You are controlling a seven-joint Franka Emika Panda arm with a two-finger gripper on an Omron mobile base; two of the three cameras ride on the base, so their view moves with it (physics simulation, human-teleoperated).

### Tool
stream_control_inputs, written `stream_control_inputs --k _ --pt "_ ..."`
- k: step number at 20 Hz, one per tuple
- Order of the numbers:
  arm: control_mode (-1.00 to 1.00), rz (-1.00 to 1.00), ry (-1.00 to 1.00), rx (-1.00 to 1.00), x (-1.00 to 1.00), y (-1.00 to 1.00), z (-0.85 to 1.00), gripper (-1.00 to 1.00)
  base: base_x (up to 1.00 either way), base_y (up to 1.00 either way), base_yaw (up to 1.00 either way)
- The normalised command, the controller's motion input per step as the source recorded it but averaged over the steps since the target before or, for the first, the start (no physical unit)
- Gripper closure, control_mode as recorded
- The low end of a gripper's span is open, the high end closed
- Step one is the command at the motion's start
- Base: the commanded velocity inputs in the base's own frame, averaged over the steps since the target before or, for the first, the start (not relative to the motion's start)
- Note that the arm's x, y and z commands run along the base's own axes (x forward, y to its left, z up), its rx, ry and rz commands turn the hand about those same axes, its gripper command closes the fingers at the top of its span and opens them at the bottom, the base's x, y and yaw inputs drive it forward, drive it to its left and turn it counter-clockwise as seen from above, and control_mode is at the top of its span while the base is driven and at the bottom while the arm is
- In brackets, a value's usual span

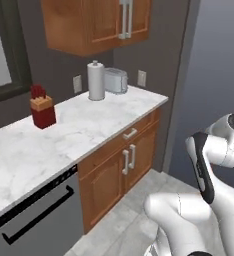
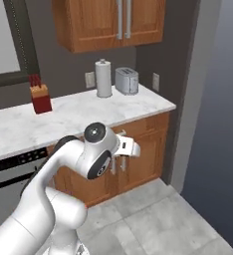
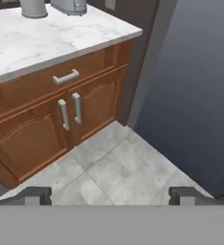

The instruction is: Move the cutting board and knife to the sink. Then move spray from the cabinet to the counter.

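The robot's two-finger hand [image 3: 109, 195] is hanging spread and empty, probably travelling, facing the white marble bench [image 3: 47, 38].

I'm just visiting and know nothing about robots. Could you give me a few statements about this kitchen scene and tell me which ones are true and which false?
1. A roll of paper towels stands upright on the counter beside a toaster. True.
2. The tool is holding a knife. False: its jaws stand wide apart with nothing between them, over the floor tiles.
3. The doors of the upper cabinet are closed. True.
4. A red knife block lies on its side on the floor. False: it stands upright on the counter, to the left of the paper towels.
5. The drawer under the counter is pulled out. False: it is shut, flush with the cabinet front.
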Motion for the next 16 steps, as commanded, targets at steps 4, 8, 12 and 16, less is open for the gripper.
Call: stream_control_inputs --k 4,8,12,16 --pt "1.0 0.0 0.0 0.0 0.0 0.0 0.0 -1.0 -0.95 -0.59 -0.38" --pt "1.0 0.0 0.0 0.0 0.0 0.0 0.0 -1.0 -1.0 -0.4 -0.27" --pt "1.0 0.0 0.0 0.0 0.0 0.0 0.0 -1.0 -1.0 -0.24 -0.21" --pt "1.0 0.0 0.0 0.0 0.0 0.0 0.0 -1.0 -1.0 -0.05 -0.15"
